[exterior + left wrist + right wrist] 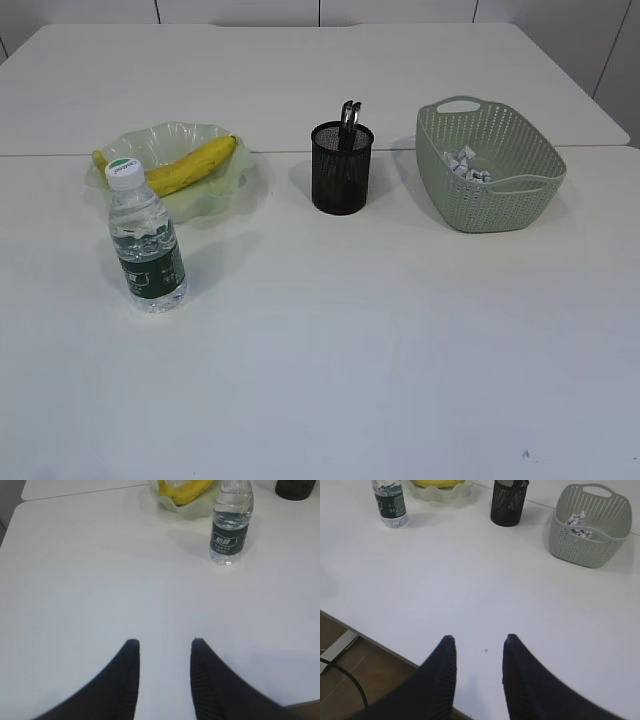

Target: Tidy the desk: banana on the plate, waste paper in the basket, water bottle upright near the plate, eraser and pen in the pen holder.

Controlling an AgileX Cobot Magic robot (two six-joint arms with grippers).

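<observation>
On desk, looks done: banana [192,163] on plate [232,176] at 10 o'clock, water bottle [146,240] upright beside it, pen [348,117] in pen holder [341,168], paper [466,165] in basket [489,165] at 2 o'clock, eraser unseen; left gripper [162,642] and right gripper [477,639] part-open, empty.

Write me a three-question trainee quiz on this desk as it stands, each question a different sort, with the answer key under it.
1. True or false: the banana lies in the plate.
2. Multiple choice: the water bottle is A) lying on its side, B) standing upright in front of the plate, C) inside the basket.
3. Fill in: the crumpled waste paper sits inside the ____.

Key
1. True.
2. B. It stands cap up on the table, close to the plate.
3. Basket. The pen holder, by contrast, shows a pen sticking out of its top.
</observation>
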